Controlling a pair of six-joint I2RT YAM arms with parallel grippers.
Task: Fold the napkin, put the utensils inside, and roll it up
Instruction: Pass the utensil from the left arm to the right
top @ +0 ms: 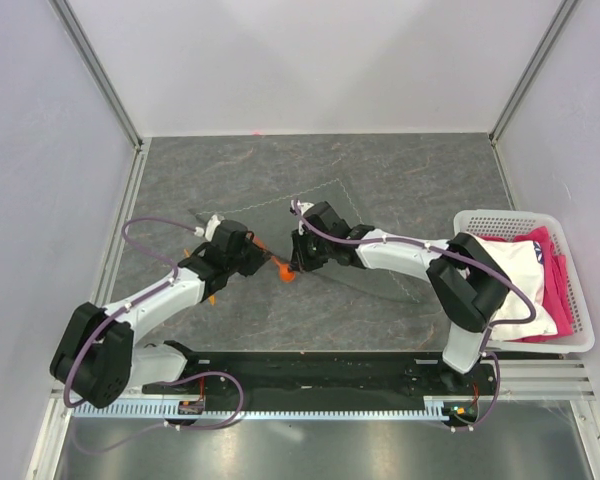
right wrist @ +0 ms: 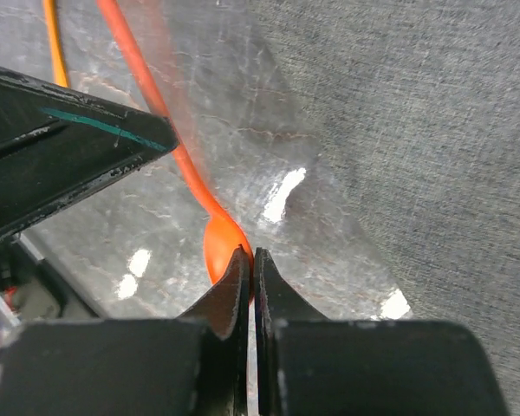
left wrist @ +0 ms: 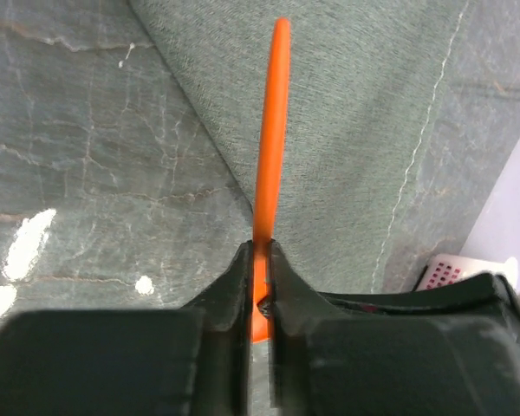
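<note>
My left tool [left wrist: 261,260] hides the near end of the orange utensil [left wrist: 271,130] it pinches, my right tool [right wrist: 250,264] covers part of its rounded bowl, and its blurred handle leaves the right wrist view's top edge, as does a second orange utensil [right wrist: 55,43].

Grey cloth on grey stone, with two bits of orange: that is what my feeds give me.
The napkin [top: 270,215] reads mid grey with a thin pale stitched hem. The table [top: 400,170] around the napkin is a similar grey-green, marbled with white and rust veins. At the napkin's near edge the spoon [right wrist: 221,247] is bright orange, and the second utensil [right wrist: 54,43], off the napkin, looks yellower. The left gripper [left wrist: 260,253] and right gripper [right wrist: 250,257] are black. My arms [top: 170,295] are white with black joints and purple cables [top: 158,221]. Right of the napkin, a white perforated basket [top: 510,216] holds white cloth [top: 515,270] and pink cloth [top: 560,300].
</note>
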